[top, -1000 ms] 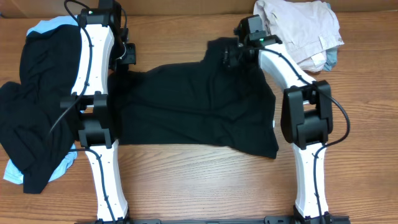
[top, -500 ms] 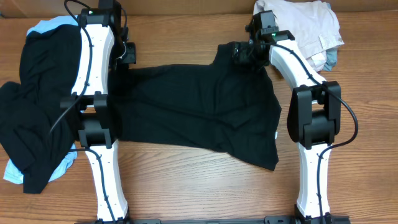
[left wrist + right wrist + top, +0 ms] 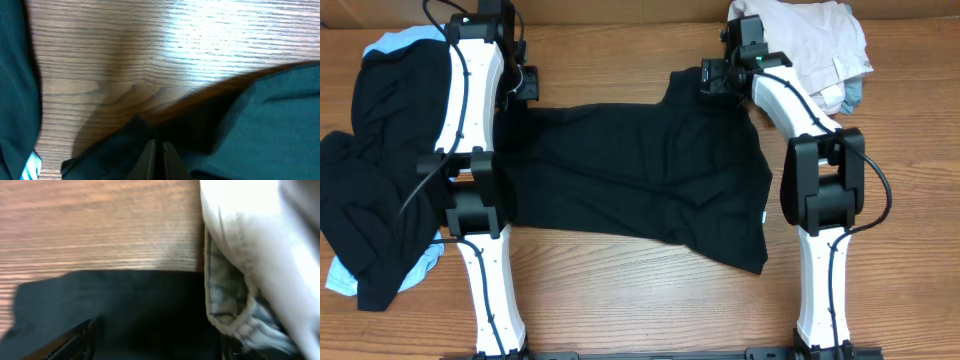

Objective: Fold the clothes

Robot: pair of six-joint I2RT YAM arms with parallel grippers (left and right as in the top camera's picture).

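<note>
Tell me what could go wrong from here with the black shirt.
1. The right gripper hangs open over the black shirt, right beside the beige garment; closing there may catch both.
2. The shirt lies wrinkled, its lower right corner sagging out; folding now would likely set a crooked fold.
3. The left gripper seems to pinch only an edge, which may slip.

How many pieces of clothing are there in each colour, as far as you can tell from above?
Black: 2, the black shirt spread flat and the crumpled black heap, which may hide more.
Light blue: 1, the light blue garment peeking from under that heap.
Beige: 1, the beige bundle.
Total: 4, at least.
</note>
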